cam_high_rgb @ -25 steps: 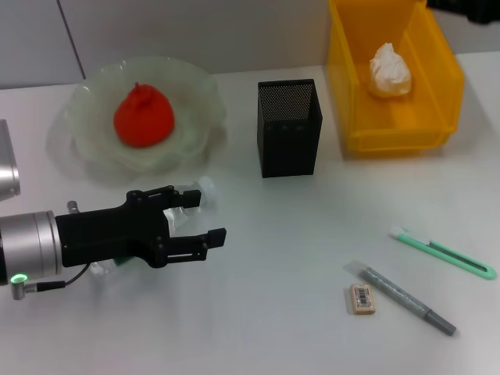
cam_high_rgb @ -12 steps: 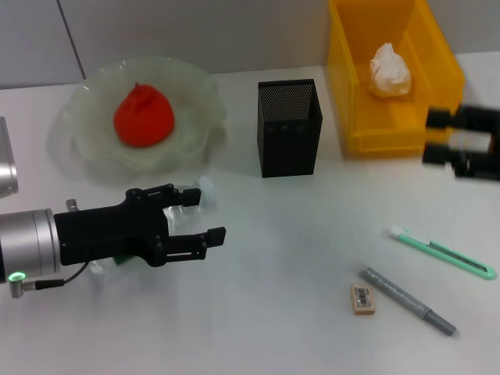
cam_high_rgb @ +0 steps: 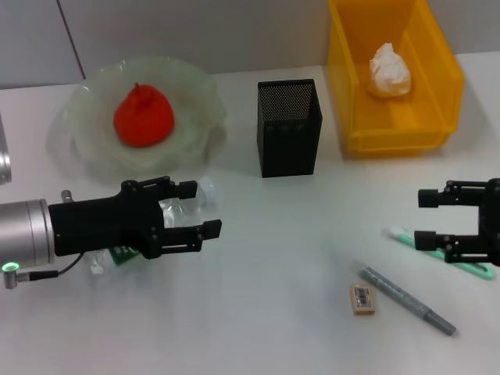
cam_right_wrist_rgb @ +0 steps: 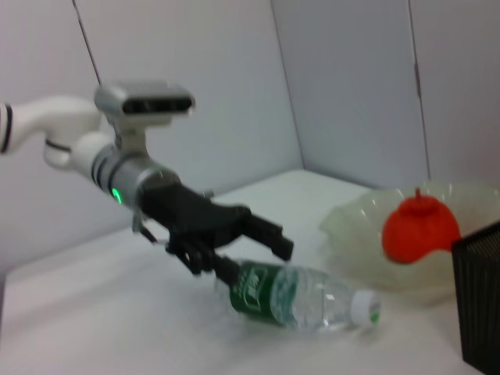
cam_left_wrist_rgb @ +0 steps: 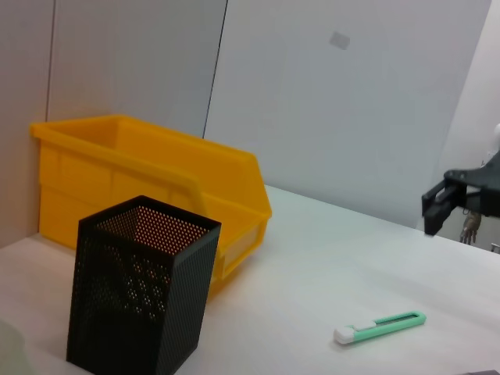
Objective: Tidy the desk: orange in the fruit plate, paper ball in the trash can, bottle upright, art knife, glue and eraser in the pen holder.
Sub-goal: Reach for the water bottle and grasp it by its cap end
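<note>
The bottle [cam_right_wrist_rgb: 301,295] lies on its side on the worktop [cam_high_rgb: 281,312], its cap toward the fruit plate [cam_high_rgb: 195,94], and in the head view it is mostly hidden beneath the left gripper [cam_high_rgb: 191,209]. That gripper hangs just over the bottle's middle with its jaws released, one finger on each side of the clear body, not clamped on it; in the right wrist view the black fingers sit above the green label end. At 12 o'clock from the bottle the orange [cam_high_rgb: 143,117] rests in the pale-green fruit plate. At 2 o'clock from the bottle stands the black mesh pen holder [cam_high_rgb: 289,129], upright, and beyond it at 2 o'clock the yellow trash can [cam_high_rgb: 437,86] holds the paper ball [cam_high_rgb: 389,72]. The right gripper [cam_high_rgb: 426,219] hovers at 3 o'clock, well apart from the bottle, jaws released and holding nothing, directly above the body of a green art knife [cam_high_rgb: 441,254] lying flat on the worktop. At 7 o'clock from that knife lies a grey pen-shaped stick [cam_high_rgb: 406,300], and just beside its near end the beige eraser [cam_high_rgb: 362,299] with its barcode sticker up.
</note>
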Action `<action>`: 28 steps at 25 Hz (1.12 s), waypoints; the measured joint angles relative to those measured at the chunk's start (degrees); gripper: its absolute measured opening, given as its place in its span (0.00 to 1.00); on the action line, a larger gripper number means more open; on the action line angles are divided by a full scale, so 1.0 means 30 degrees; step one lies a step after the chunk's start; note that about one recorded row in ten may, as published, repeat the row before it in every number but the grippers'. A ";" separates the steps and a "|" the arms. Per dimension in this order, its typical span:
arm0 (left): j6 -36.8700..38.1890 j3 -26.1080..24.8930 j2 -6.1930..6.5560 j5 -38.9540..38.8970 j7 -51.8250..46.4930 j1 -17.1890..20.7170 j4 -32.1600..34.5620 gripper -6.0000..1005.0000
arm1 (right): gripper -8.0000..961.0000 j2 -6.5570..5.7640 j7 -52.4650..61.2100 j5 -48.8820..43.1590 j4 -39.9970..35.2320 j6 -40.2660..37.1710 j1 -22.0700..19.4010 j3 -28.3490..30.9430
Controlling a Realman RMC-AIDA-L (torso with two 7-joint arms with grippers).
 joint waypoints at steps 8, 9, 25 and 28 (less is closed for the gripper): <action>-0.0076 -0.0022 0.0047 0.2275 -0.1860 -0.0087 0.2102 0.81 | 0.73 0.0579 -0.1768 -0.0468 -0.0189 0.1773 -0.0287 -0.0103; -0.0080 -0.0035 -0.0005 0.2815 -0.2271 -0.0069 0.2641 0.81 | 0.73 0.0664 -0.1822 -0.0726 -0.0194 0.2143 -0.0261 -0.0126; 0.0677 -0.0069 -0.0640 0.8395 -0.8960 -0.2367 0.8375 0.81 | 0.73 0.0940 -0.1931 -0.1190 -0.0046 0.3049 -0.0176 0.0000; 0.1047 0.0041 -0.0868 1.0875 -1.1264 -0.3813 0.8851 0.81 | 0.73 0.0986 -0.1931 -0.1192 -0.0040 0.3056 -0.0171 0.0002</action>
